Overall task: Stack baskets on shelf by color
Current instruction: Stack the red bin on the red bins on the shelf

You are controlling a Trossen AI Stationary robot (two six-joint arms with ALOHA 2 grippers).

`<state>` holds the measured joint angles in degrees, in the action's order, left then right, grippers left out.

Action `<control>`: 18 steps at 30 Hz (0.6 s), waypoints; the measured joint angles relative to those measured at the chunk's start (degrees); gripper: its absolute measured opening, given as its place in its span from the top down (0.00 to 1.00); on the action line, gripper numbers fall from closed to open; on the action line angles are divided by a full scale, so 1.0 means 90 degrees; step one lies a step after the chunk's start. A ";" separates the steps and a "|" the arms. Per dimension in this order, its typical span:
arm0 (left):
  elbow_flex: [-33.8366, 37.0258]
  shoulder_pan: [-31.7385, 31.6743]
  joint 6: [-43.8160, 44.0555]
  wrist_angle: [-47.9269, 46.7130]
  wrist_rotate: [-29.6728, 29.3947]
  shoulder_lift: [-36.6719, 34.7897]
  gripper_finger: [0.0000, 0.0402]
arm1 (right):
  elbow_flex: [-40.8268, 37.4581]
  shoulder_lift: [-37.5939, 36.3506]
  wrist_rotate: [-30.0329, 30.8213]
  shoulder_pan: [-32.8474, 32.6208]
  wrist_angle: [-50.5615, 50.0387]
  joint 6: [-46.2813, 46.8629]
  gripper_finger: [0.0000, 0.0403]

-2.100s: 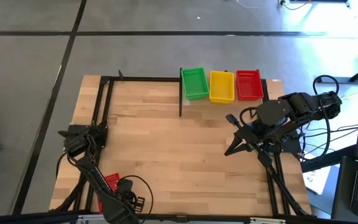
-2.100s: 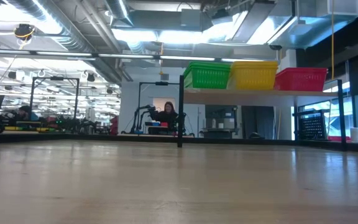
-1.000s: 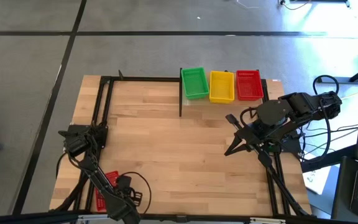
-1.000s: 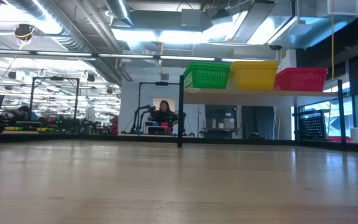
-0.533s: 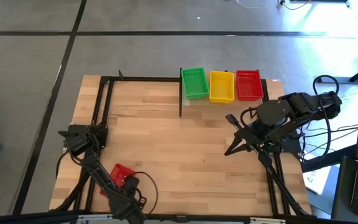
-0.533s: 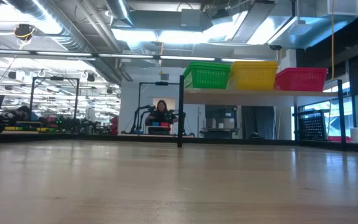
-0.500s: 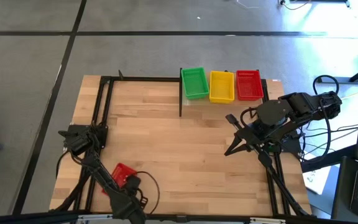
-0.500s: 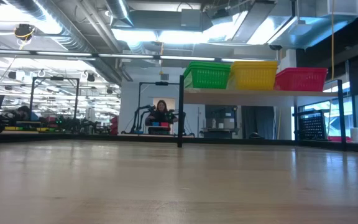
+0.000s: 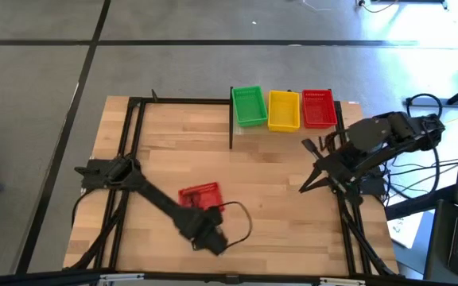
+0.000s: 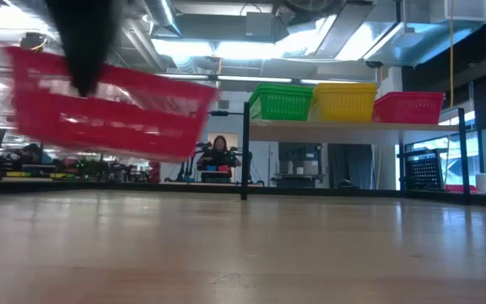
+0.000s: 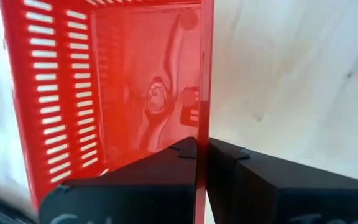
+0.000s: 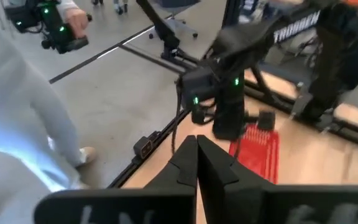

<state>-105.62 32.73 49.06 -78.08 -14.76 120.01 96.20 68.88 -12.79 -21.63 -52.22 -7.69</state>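
Observation:
My left gripper (image 9: 200,211) is out over the middle of the table, shut on a red basket (image 9: 199,195) that shows lifted and tilted in the low view (image 10: 108,105). On the shelf (image 10: 336,128), a pale board at the far edge, a green basket (image 9: 249,106), a yellow basket (image 9: 284,110) and another red basket (image 9: 318,108) rest side by side on their bottoms. The shelf's dark post (image 9: 230,119) is at the green end. My right gripper (image 9: 303,187) hangs shut and empty near the table's right edge. No other baskets show. My left gripper pinches the red basket's near long wall at its rim (image 11: 202,134), one finger (image 11: 166,168) inside the basket and the other outside. The fingers come down from above. The basket is lifted clear of the table, hanging below them, tilted.
Black frame rails run along the table's left side (image 9: 130,135), far edge and right side (image 9: 348,214). Bare wood (image 9: 269,191) lies between the held basket and the shelf. A person sits far behind the table (image 10: 220,152); another in white stands beside it (image 12: 17,112).
My left arm has swung from the table's near left corner toward the middle, carrying the red basket up, rightward and farther from the near edge; the basket now enters the low view, lifted. My right arm has drawn back slightly toward the right edge.

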 joint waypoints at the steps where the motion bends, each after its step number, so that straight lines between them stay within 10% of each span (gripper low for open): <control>1: -0.0007 -0.0136 -0.0665 0.0075 -0.0072 0.0000 1.00 | 0.0000 -0.0061 0.0077 0.0000 -0.0001 -0.0073 1.00; 9: 0.0049 -0.1034 -0.5099 0.1215 -0.0394 0.0000 1.00 | 0.0002 -0.0298 0.1968 0.0002 -0.0024 -0.0101 1.00; 18: 0.0474 -0.1663 -0.7940 0.2335 0.0136 0.0000 1.00 | 0.0002 -0.0291 0.3371 0.0002 -0.0161 0.0315 1.00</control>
<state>-101.36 17.76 -22.40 -57.06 -13.53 120.01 96.23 66.26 17.55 -21.61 -53.67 -4.85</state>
